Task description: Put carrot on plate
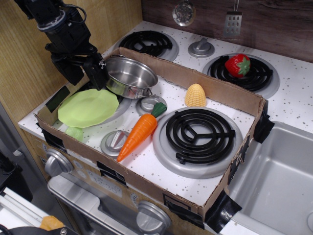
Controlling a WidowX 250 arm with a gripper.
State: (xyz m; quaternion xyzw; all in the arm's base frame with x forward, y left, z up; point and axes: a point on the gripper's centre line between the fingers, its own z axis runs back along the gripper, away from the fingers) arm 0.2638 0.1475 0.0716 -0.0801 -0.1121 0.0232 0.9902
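Carrot (140, 130) lies well apart from hand (87, 73), right of plate (88, 107).

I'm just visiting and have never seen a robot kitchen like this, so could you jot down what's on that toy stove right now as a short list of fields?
setting: toy stove top ringed by a cardboard wall
carrot: lying on the stove top between two knobs, green end toward the back, not on the plate
plate: light green, front left, nothing on it
gripper: above the plate, beside the pot, holding nothing visible; jaw state unclear
pot: shiny steel, behind the plate
corn: yellow, near the back wall
strawberry: on the far burner, outside the cardboard
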